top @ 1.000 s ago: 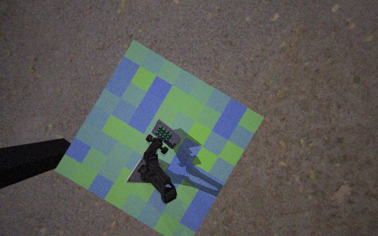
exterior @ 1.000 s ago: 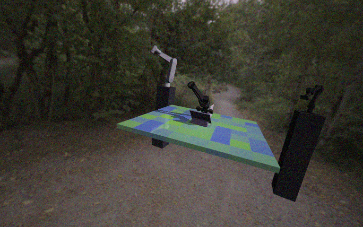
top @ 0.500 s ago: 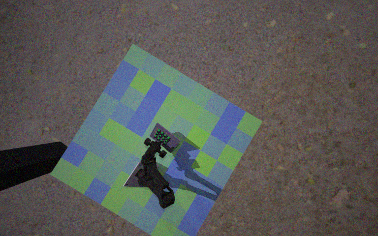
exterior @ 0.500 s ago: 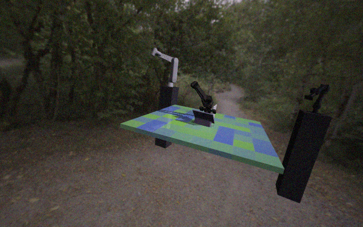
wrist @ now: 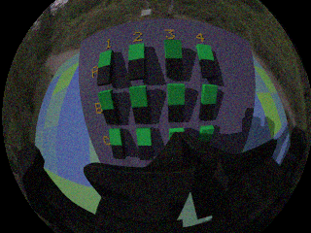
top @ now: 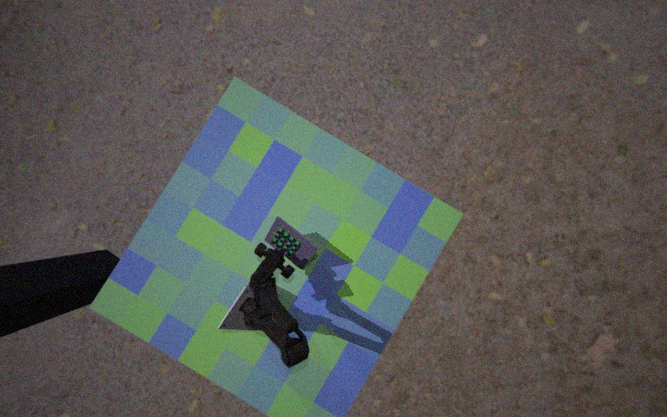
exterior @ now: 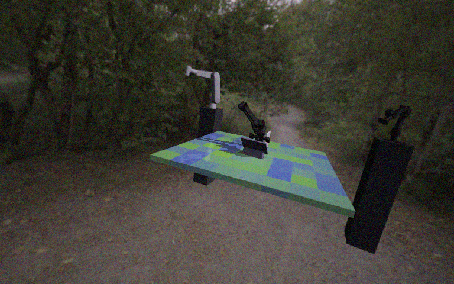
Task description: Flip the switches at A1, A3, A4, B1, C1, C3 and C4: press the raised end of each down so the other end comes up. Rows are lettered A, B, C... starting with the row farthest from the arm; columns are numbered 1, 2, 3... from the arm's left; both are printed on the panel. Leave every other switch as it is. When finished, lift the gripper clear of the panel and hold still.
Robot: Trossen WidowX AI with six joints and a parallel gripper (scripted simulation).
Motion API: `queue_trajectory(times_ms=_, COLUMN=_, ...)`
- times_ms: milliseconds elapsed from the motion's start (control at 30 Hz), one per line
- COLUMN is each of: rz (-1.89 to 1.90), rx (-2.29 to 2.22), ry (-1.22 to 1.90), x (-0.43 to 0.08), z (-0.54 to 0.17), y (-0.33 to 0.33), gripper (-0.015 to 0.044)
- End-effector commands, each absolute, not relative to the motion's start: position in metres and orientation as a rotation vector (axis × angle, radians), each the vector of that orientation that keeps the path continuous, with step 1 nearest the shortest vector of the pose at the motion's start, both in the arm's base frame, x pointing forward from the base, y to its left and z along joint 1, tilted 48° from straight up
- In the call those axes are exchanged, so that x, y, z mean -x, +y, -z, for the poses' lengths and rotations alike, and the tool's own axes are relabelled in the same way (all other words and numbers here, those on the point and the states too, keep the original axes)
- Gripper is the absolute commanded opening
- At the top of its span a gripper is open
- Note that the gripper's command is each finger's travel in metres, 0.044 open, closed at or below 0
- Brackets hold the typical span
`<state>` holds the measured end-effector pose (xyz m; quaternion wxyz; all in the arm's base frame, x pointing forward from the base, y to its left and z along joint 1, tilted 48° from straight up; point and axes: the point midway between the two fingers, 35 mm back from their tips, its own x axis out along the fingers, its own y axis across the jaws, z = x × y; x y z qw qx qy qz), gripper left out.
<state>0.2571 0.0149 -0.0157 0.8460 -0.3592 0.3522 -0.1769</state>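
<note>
Wrist view shows the gripper [wrist: 185,146], fingers closed on nothing, at the frame's lower centre. It overlaps row C of the switch panel [wrist: 165,84].

The panel [top: 291,241] sits on the worktop [top: 235,176], near its middle, tilted up toward the arm. The arm [top: 270,309] stands on the worktop just before the panel, reaching over its near edge. The gripper [wrist: 185,155], its fingers pressed together, hangs over row C, about column 3. Two pillars stand beside the worktop, apart from it.
</note>
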Motion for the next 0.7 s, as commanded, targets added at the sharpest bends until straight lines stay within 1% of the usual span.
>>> queue_trajectory(times_ms=0, rz=0.367, rx=0.765, ry=0.750, x=-0.2563, z=0.0174, y=0.0142, gripper=0.0000)
queue_trajectory(times_ms=667, rz=0.367, rx=0.765, ry=0.749, x=-0.2582, z=0.0186, y=0.0128, gripper=0.0000)
